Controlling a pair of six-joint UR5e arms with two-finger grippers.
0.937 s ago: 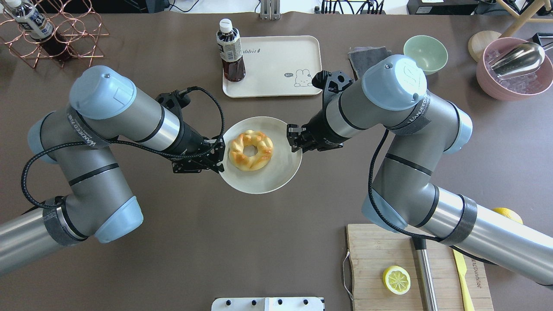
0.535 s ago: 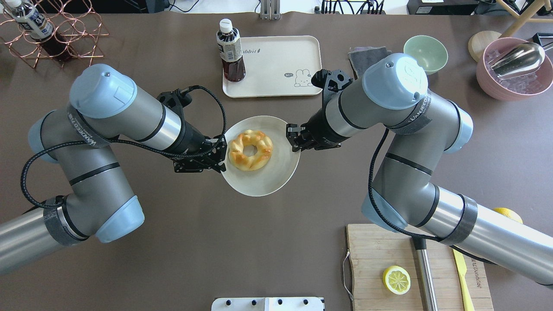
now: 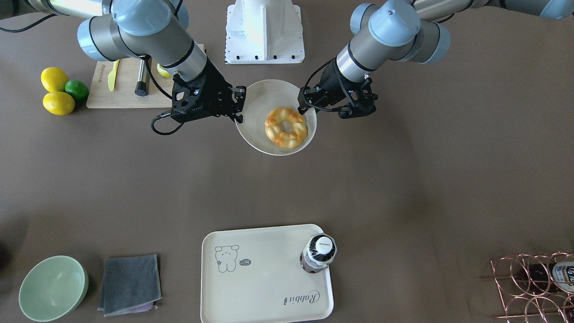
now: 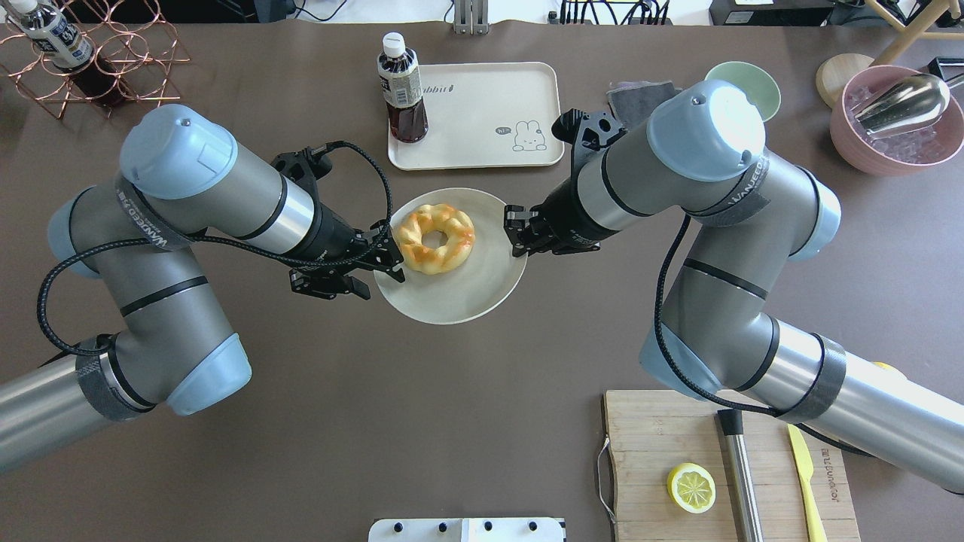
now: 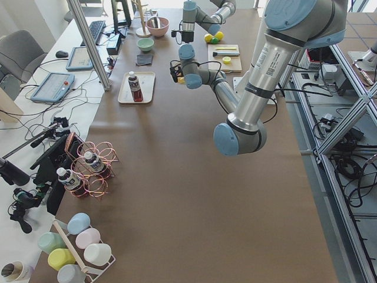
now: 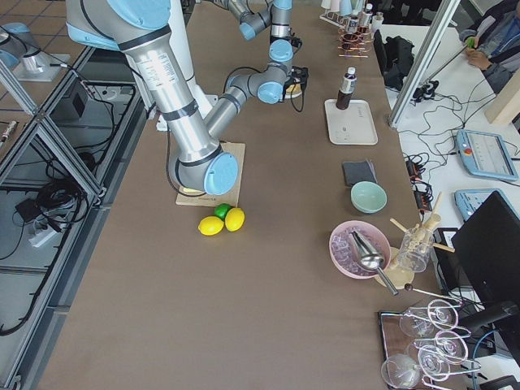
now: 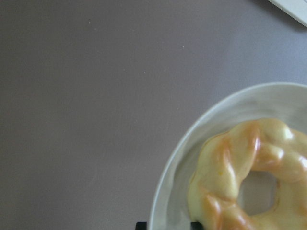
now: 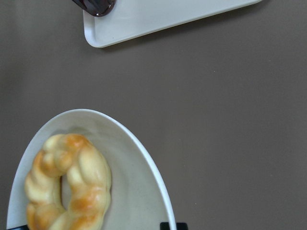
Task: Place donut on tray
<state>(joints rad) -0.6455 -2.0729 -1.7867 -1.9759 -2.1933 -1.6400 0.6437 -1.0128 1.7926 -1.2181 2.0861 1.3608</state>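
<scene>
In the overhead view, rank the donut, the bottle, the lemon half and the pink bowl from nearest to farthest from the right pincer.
1. donut, on the plate that the right pincer grips.
2. bottle, on the tray, far side.
3. lemon half, on the cutting board, near side.
4. pink bowl, far right corner.

Left gripper (image 4: 392,262) and right gripper (image 4: 517,235) face each other, the left's jaws open, the right's clamped on the rim of the plate (image 4: 459,301).

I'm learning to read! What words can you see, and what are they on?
"Rabbit": on the tray.
"hi": in the bubble beside the tray's rabbit drawing.
Label on the bottle: too small to read.
Writing on the arms' straps: too blurred to read.
</scene>
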